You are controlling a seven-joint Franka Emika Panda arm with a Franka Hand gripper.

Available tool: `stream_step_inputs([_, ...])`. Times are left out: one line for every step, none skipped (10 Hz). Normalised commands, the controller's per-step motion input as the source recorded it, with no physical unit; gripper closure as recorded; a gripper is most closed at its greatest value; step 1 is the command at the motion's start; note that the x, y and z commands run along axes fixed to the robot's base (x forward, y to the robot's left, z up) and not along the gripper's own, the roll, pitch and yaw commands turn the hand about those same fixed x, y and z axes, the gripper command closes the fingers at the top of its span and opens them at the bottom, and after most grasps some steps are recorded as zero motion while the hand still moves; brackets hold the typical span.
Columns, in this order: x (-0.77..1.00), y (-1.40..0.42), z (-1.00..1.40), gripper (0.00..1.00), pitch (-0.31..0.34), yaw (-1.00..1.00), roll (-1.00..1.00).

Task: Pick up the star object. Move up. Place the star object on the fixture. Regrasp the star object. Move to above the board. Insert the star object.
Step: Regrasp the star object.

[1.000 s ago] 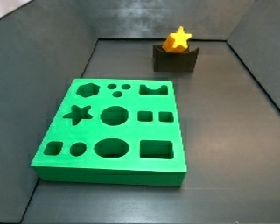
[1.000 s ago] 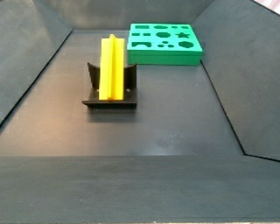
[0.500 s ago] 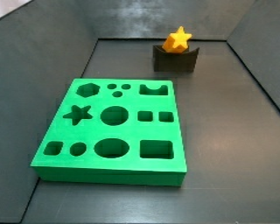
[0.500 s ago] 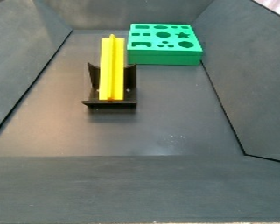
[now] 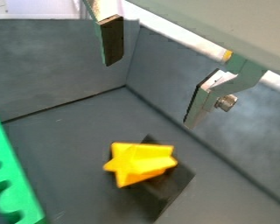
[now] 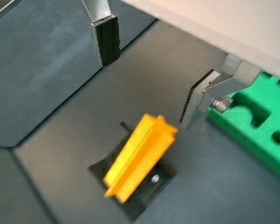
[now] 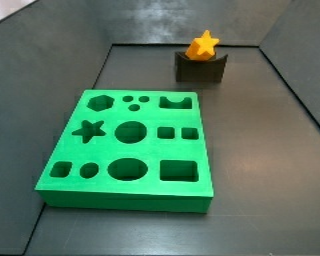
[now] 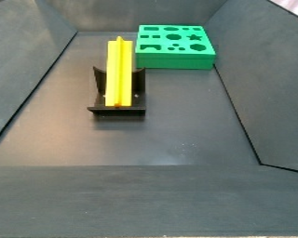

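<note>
The orange-yellow star object point(image 7: 203, 44) lies in the notch of the dark fixture point(image 7: 200, 68) at the far end of the floor. It shows star end-on there and as a long bar in a side view point(image 8: 116, 70). My gripper point(image 5: 154, 87) is open and empty, held above the star object point(image 5: 140, 164), with nothing between its fingers point(image 5: 111, 39). In a wrist view the gripper point(image 6: 150, 92) hangs over the bar point(image 6: 140, 157) and fixture point(image 6: 136, 185). The green board point(image 7: 129, 150) lies apart from the fixture. The gripper does not show in either side view.
Dark sloping walls enclose the floor on all sides point(image 8: 27, 84). The board sits near the far wall in a side view point(image 8: 177, 46), and its edge shows in both wrist views point(image 6: 257, 118) point(image 5: 8, 188).
</note>
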Motion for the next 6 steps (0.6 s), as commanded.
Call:
stream_step_inputs([0.07,-0.03,0.0,0.0,0.078,0.06,1.0])
stream_step_inputs([0.09,-0.03,0.0,0.0,0.1,0.07,1.0])
stream_step_inputs([0.1,-0.04,0.0,0.0,0.119,0.08,1.0])
stream_step_inputs([0.11,-0.04,-0.01,0.0,0.149,0.1,1.0])
stream_step_inputs([0.11,-0.05,-0.01,0.0,0.171,0.12,1.0])
stream_step_inputs([0.11,-0.05,-0.01,0.0,0.201,0.16,1.0])
